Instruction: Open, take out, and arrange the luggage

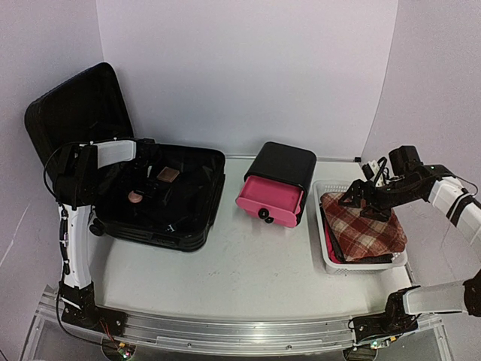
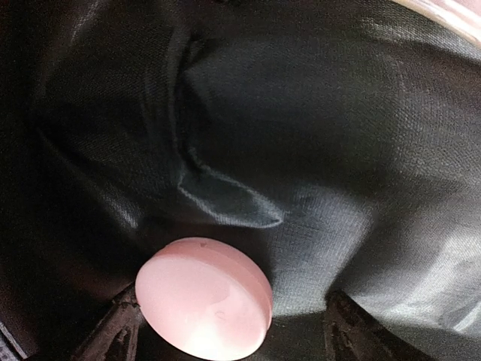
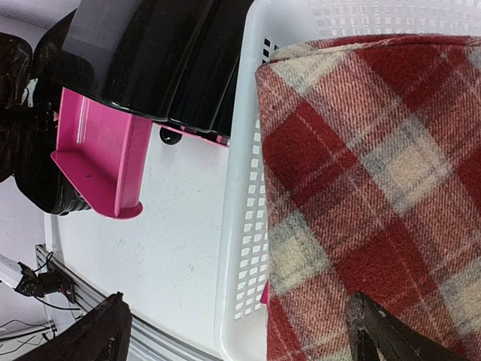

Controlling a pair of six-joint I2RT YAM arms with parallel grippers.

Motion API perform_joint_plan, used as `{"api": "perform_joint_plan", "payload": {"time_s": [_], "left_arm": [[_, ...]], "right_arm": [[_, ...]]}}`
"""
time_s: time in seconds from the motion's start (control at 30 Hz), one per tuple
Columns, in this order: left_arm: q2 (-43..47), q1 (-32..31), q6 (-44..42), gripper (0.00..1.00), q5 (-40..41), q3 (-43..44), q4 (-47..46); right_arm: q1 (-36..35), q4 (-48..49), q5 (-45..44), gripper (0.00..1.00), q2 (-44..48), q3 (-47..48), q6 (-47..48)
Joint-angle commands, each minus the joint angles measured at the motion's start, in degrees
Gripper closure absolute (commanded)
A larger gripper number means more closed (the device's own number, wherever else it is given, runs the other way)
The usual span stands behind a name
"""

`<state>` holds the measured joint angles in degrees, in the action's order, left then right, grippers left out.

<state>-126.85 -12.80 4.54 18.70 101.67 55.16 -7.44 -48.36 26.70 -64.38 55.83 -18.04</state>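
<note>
The luggage (image 1: 161, 218) lies open at the left of the table with its lid (image 1: 75, 109) standing up. My left gripper (image 1: 144, 189) reaches down into it. In the left wrist view the gripper (image 2: 229, 340) is open over the black lining (image 2: 338, 173). A round pink disc (image 2: 204, 297) lies between the fingers, close to the left fingertip (image 2: 113, 331). The disc (image 1: 135, 197) and a small brown item (image 1: 167, 175) show inside the case from above. My right gripper (image 1: 367, 203) is open just above a red plaid cloth (image 1: 364, 224).
A black box with a pink drawer front (image 1: 274, 188) stands in the middle. A white mesh basket (image 1: 325, 248) at the right holds the plaid cloth (image 3: 376, 173). In the right wrist view the gripper (image 3: 240, 338) straddles the basket's rim (image 3: 240, 248).
</note>
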Motion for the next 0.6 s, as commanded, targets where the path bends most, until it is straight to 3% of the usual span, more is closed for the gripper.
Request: {"api": "perform_joint_plan", "payload": {"time_s": [0.0,0.1,0.13,0.3,0.57], "left_arm": [[0.3,0.3,-0.3,0.17,1.2,0.9,0.8],[0.0,0.4,-0.8,0.33,-0.3,1.0,1.0],[0.2,0.4,-0.6,0.35,-1.4,0.9,0.9],[2.6,0.4,1.5,0.34,-8.5,-0.6,0.2],[3.6,0.4,0.9,0.17,-5.7,-0.9,0.2]], "right_arm": [[0.0,0.6,0.0,0.02,0.4,-0.1,0.0],[-0.1,0.6,0.1,0.02,0.4,-0.1,0.1],[-0.1,0.6,0.1,0.02,0.4,-0.1,0.1],[-0.1,0.6,-0.1,0.02,0.6,-0.4,0.0],[-0.1,0.6,0.1,0.02,0.1,-0.4,0.3]]}}
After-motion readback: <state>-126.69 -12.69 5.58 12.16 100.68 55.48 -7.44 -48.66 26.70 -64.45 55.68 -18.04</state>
